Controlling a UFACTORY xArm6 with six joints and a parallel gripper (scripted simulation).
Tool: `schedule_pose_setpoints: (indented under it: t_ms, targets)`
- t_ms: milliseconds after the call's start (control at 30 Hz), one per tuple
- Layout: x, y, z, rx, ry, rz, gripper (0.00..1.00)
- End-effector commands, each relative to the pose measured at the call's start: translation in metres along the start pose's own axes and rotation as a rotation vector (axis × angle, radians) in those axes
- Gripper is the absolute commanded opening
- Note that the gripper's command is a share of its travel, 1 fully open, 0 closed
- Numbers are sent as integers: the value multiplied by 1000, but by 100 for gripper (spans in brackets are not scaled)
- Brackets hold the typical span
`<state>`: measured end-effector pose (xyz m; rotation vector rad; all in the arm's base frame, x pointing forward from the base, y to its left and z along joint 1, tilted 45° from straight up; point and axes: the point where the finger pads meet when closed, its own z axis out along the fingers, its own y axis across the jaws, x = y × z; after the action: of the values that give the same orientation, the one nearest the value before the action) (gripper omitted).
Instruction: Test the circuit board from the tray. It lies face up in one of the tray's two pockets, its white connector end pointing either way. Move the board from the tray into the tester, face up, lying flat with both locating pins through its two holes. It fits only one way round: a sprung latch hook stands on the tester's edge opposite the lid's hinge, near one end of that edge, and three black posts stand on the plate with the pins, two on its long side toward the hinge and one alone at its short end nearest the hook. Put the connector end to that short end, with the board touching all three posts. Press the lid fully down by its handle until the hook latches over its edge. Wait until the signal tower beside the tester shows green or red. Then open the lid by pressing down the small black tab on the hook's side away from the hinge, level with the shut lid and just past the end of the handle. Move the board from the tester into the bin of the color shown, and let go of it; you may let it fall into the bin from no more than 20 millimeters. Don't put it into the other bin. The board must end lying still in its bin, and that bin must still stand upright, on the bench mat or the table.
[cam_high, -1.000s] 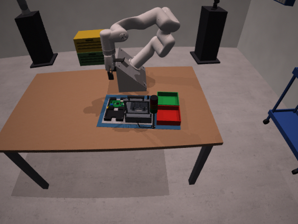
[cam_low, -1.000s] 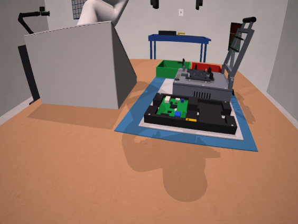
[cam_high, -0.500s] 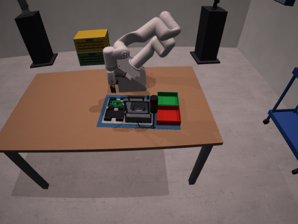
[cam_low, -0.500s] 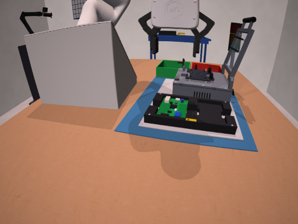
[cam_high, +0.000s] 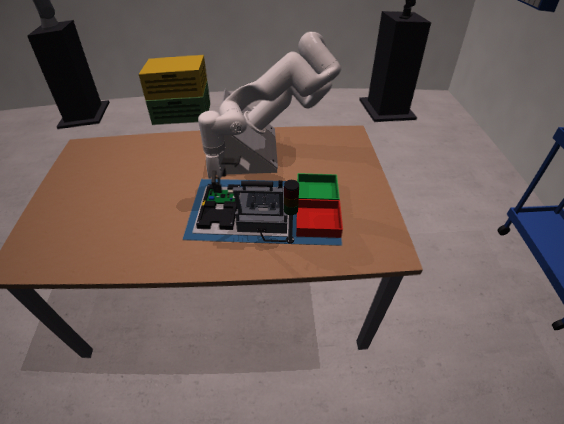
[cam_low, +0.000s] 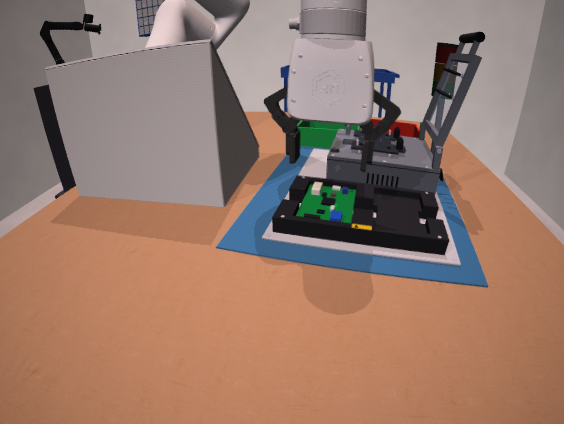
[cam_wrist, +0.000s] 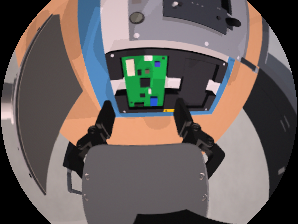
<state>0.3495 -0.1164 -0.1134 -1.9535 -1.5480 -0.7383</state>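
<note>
I see the white arm's black two-finger gripper (cam_low: 328, 151) hanging above the black two-pocket tray (cam_low: 360, 232), its fingers (cam_low: 293, 146) spread wide with nothing between them. The green circuit board (cam_low: 327, 201) lies face up in the tray pocket that sits toward the back edge of the bench, nearer the arm's grey wedge-shaped pedestal (cam_low: 150, 125). In the exterior view its white connector (cam_low: 316, 188) sits at the board's end toward the tester. The other pocket, toward the front edge, holds no board. In the wrist view the board (cam_wrist: 144, 80) shows just ahead of the two fingertips, about centred on the gap.

The dark grey tester (cam_low: 385, 162) stands just beside the tray on the blue bench mat (cam_low: 250, 232), its lid (cam_low: 452, 85) raised steeply with the black handle (cam_low: 472, 36) at the top. From the top view, the dark signal tower (cam_high: 291, 199) stands between the tester and the green open bin (cam_high: 318, 186) and red open bin (cam_high: 320, 218), which touch each other toward the right edge of the brown wooden bench (cam_high: 115, 210).
</note>
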Motion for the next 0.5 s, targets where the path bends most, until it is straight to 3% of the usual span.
schedule_pose_setpoints:
  t_ms: [0,467]
  targets:
    - [0,2,6,-4,-1,-2,100]
    - [0,2,7,-4,-1,-2,100]
